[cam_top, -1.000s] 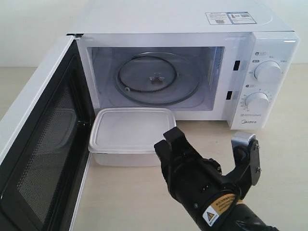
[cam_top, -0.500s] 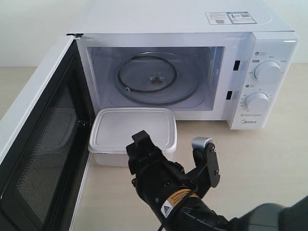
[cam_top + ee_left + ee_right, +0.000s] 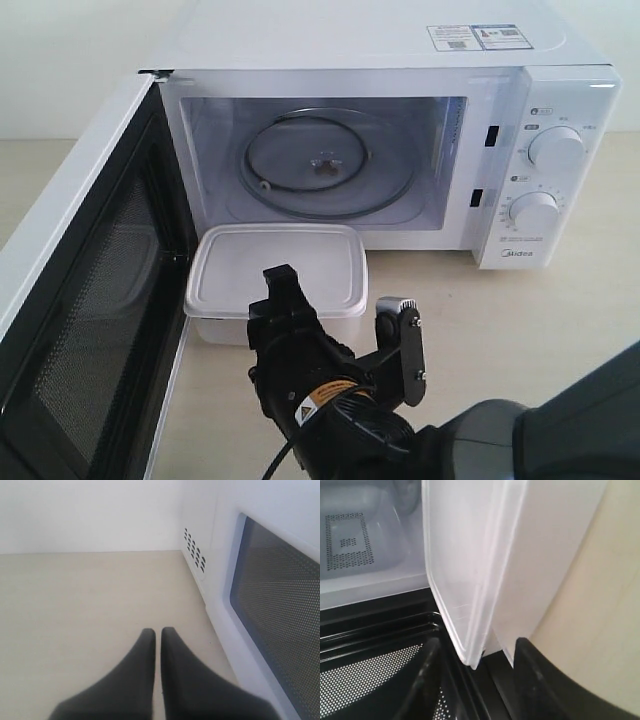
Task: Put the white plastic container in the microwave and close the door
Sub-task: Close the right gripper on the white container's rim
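The white plastic container, lid on, rests on the table just in front of the microwave, whose cavity shows the glass turntable. The door is swung wide open to the left. My right gripper is open at the container's near edge, one finger over the lid and one off its front side. In the right wrist view the container's corner lies between the spread fingers of that gripper. My left gripper is shut and empty over the table beside the door's outer window.
Two round dials sit on the microwave's right panel. The door's black mesh inner face lies close beside the right gripper. Bare beige table stretches to the right of the container. A white wall stands behind.
My right arm has moved left across the table, from right of the container to its front edge, with the jaws apart. Container, door and microwave have not moved.
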Controlling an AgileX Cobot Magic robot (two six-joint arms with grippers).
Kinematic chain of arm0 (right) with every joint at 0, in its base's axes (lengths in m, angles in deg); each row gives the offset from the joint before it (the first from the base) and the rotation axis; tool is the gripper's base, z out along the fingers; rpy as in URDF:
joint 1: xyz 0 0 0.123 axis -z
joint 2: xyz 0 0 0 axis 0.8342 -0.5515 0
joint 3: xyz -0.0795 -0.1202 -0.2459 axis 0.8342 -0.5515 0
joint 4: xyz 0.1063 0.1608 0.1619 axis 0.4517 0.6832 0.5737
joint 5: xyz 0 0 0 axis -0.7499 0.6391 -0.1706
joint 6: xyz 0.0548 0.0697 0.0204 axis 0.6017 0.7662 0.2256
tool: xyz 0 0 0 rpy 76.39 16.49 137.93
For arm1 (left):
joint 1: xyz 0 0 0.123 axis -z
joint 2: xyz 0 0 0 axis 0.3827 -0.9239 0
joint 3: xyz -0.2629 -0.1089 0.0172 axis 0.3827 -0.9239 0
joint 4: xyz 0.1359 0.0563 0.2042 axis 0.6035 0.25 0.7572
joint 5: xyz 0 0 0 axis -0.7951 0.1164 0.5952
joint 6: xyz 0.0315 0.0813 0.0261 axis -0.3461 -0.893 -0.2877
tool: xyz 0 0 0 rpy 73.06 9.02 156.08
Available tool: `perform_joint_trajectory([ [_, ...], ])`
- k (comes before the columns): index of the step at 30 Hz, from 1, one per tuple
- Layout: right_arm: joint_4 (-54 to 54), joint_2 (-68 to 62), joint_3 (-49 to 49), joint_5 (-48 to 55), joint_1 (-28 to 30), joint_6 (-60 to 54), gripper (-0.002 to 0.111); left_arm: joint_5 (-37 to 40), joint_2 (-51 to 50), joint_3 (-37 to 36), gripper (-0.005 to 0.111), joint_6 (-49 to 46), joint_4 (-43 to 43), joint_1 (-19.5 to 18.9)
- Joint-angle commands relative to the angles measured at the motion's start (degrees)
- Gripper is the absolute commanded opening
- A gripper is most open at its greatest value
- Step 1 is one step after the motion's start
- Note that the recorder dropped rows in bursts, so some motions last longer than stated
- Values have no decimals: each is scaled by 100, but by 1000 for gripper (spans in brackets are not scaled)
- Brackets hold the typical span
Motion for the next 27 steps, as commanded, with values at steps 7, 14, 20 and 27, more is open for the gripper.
perform_joint_trajectory([
  [7, 427, -218, 128, -27, 33, -158, 45, -7, 17, -17, 4, 61, -22, 16],
  [14, 560, -455, 420, -26, 74, -100, 45, -7, 17, -17, 4, 61, -22, 16],
  [20, 575, -455, 430, -102, 185, -186, 45, -7, 17, -17, 4, 61, -22, 16],
  [27, 371, -455, 504, 59, 361, -164, 45, -7, 17, -17, 4, 61, -22, 16],
])
